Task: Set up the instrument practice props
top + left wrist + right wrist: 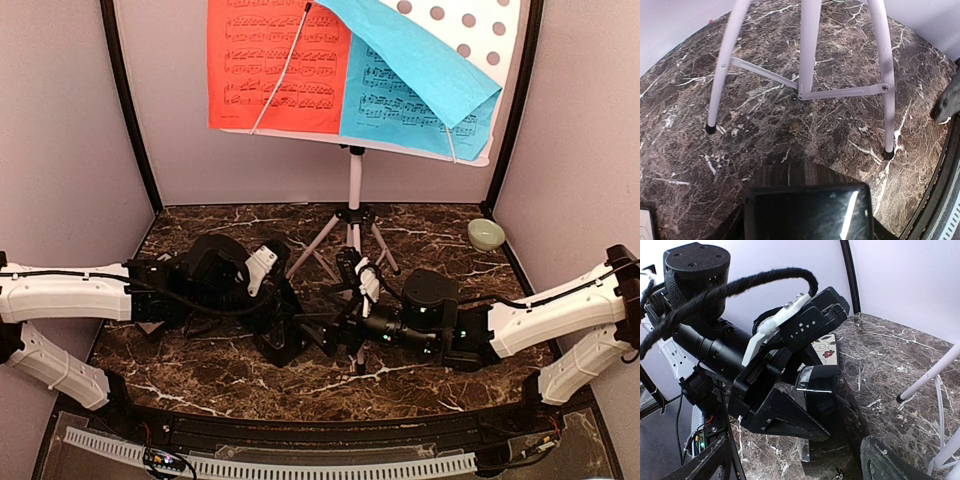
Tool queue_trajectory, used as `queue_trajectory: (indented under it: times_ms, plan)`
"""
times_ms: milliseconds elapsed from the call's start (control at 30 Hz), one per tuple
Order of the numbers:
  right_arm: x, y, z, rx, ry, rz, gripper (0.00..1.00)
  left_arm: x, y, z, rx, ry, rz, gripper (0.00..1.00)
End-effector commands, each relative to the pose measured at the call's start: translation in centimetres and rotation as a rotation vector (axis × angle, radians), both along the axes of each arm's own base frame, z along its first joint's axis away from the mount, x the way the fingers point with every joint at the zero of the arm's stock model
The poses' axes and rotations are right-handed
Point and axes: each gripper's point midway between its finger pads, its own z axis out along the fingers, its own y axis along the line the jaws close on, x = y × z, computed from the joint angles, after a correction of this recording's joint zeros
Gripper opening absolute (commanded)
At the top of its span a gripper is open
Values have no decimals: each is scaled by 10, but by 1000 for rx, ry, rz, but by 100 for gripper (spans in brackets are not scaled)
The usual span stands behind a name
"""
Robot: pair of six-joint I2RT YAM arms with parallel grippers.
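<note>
We see two black-tipped white metal tripod legs standing on the dark brown, white-veined marble tabletop, with thin braces meeting the middle post. Nearest us, a glossy black metronome fills the lower edge.

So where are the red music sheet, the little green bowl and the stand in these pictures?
red music sheet (pixel 250 60): top view, middle of the printed page.
little green bowl (pixel 486 234): top view, its inside.
stand (pixel 354 180): top view, on its upright white pole.
</note>
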Motion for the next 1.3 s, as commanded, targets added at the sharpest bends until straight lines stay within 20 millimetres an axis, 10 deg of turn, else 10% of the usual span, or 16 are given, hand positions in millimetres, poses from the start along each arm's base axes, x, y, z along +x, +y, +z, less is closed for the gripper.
queue_trajectory:
  times_ms: [0,133,567,1267]
  plan:
    - [5,-8,1,-10,19,-10,91,6,-20,27,-147,-76,-54,5]
    - [12,-12,3,-20,38,-26,93,4,-24,21,-153,-60,-80,13]
    - [42,-20,22,-48,69,-107,96,-4,-8,16,-188,-4,-93,99]
    - [69,27,6,-48,319,3,90,-22,20,20,-413,-119,-91,88]
